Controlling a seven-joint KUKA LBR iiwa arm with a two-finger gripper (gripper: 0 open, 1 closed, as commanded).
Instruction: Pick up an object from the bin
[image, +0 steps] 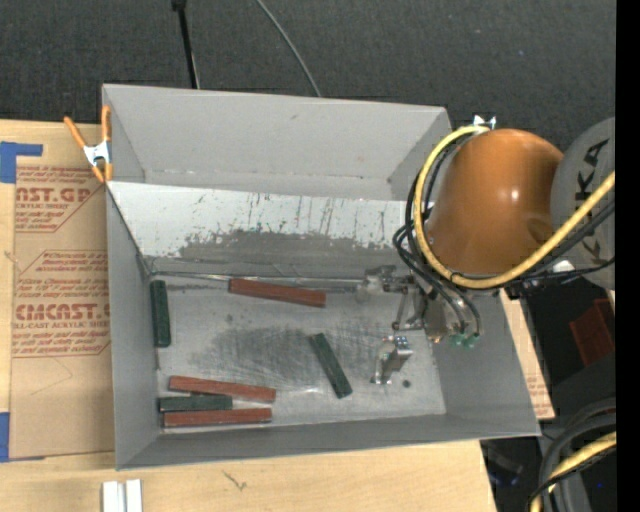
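Observation:
My gripper (392, 362) hangs low over the bin floor at the right side, under the arm's orange cover. Just to its left a short dark green stick (330, 365) lies slanted on the floor, apart from the gripper. Further back, a red-brown stick (276, 292) lies along the foot of the back wall, its right end pointing toward the gripper. I see nothing held by the gripper.
Another dark green stick (160, 313) lies lengthwise by the left wall. At the front left, two red-brown sticks (220, 389) (217, 418) and a dark green one (194, 404) lie close together. The bin's sloping right wall is next to the gripper.

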